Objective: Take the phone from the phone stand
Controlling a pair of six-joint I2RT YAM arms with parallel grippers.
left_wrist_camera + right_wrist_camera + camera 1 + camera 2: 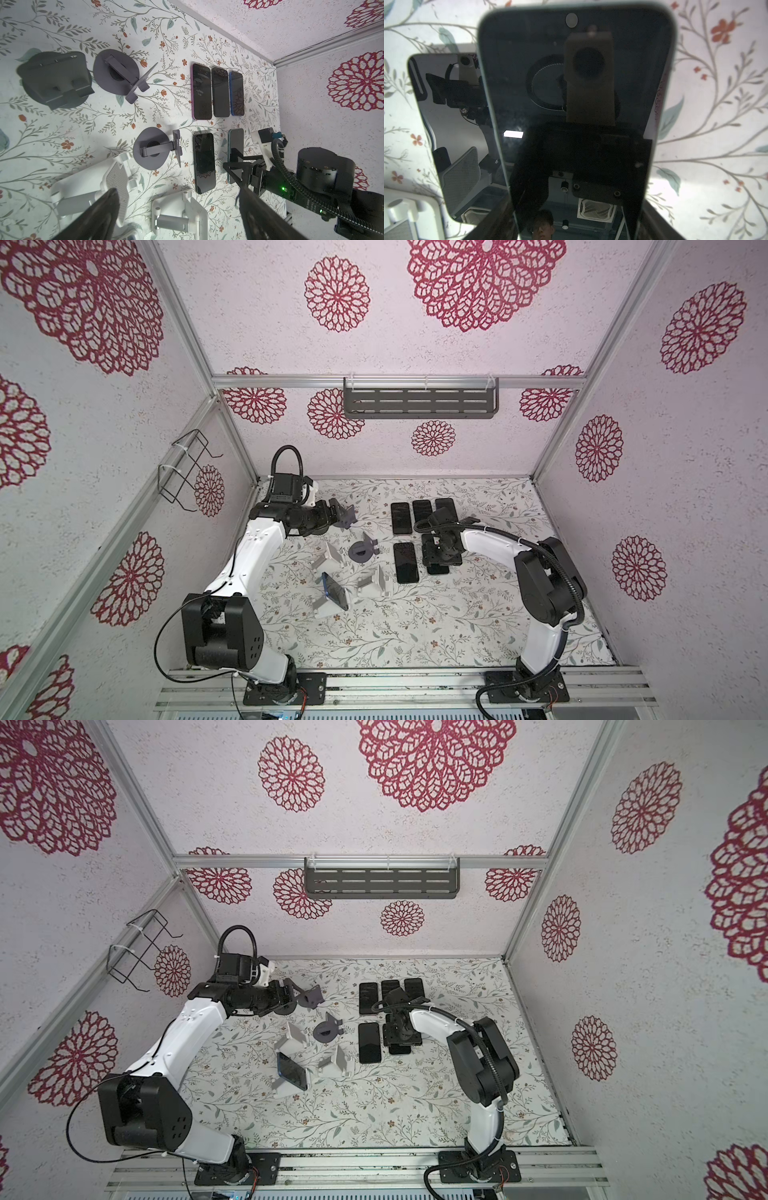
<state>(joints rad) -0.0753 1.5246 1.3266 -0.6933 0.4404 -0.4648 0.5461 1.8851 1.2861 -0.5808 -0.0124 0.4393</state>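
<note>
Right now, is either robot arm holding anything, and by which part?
The right tool appears to clamp a dark phone by its long edges near one end. The left tool holds nothing.

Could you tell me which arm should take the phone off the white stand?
Left: the left gripper is open and nearer the phone on the white stand; the right gripper holds a teal phone.

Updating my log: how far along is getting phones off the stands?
Done: four phones lie flat on the table. In hand: the right gripper holds a fifth phone beside them. Left: a blue phone leans in a white stand; the left gripper is open and empty.
</note>
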